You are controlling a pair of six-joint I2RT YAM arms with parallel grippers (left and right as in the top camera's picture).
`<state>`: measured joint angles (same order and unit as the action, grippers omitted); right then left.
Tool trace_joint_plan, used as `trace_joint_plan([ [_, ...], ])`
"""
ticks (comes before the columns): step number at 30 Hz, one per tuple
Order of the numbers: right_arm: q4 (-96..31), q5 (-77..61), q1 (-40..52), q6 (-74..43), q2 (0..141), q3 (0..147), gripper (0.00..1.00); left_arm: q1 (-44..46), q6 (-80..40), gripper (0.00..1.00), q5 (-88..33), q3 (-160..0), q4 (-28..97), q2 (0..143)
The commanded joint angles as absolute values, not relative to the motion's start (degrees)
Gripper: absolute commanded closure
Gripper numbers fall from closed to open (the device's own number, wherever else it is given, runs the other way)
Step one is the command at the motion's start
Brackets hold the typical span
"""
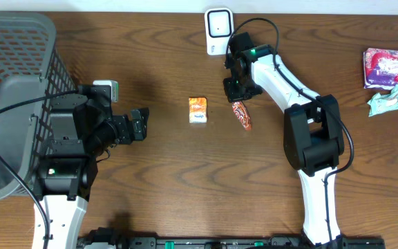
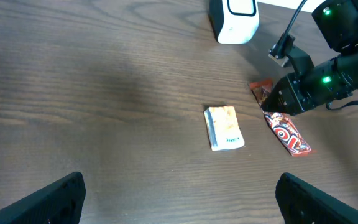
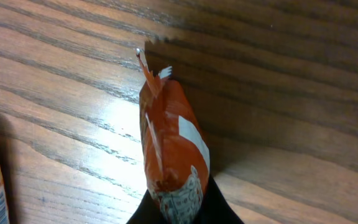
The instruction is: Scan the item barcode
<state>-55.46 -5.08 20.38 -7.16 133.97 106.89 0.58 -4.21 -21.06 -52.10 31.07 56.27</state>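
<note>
Camera setup
Overhead straight down; left wrist low across the table; right wrist close-up; all share the snack bar.

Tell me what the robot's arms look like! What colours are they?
Both arms are chunky white tubes with black joints. The right arm has a tiny green light near its end and a thin black cable looping beside it. The left arm is mostly black blocks. The left gripper and right gripper are black.
</note>
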Motion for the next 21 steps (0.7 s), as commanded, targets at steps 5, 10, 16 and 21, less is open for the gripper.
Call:
trace_joint_plan([
  [5,-58.78,-5.1,19.9,-7.27,134.93,110.54,0.99,0.38,-3.44,0.03,-21.34,-51.83,30.98,56.49],
  [10,-62.96,-10.92,18.63,-7.2,134.89,119.33,0.99,0.38,-3.44,0.03,-21.34,-51.83,30.98,56.49],
  [16,-60.77,-27.18,15.49,-6.81,134.89,125.36,0.99,0.38,-3.44,0.03,-21.34,-51.83,30.98,56.49],
  [21,-46.33,-36.86,12.32,-16.58,134.91,124.6,0.99,0.38,-3.44,0.03,-21.34,-51.83,30.98,56.49],
])
